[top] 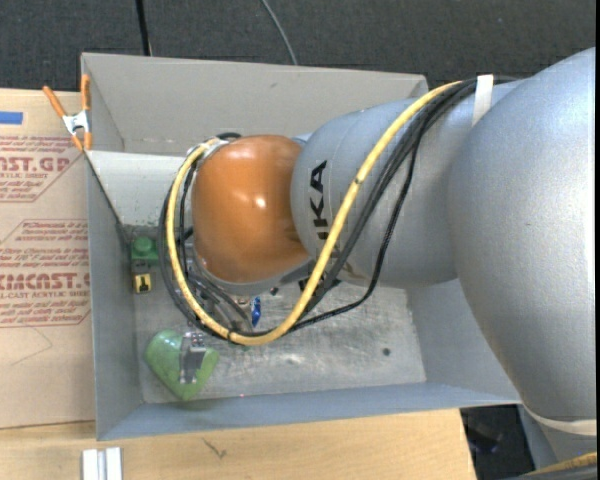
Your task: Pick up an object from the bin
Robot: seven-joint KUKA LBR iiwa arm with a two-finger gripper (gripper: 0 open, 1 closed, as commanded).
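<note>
My gripper (pixel 192 356) reaches down into the bin's front left corner, mostly hidden under the arm's orange cover. Its metal tip stands on or just above a pale green, translucent, rounded thing (pixel 172 370) lying on the bin floor near the front wall. I cannot make out whether that green thing is held. A small dark green block with a yellow piece below it (pixel 143 260) lies against the left wall, behind and to the left of the gripper.
The arm and its orange cover with yellow and black cables hide the bin's middle and back. A small blue bit (pixel 255 314) shows under the wrist. Bare grey floor lies to the front right.
</note>
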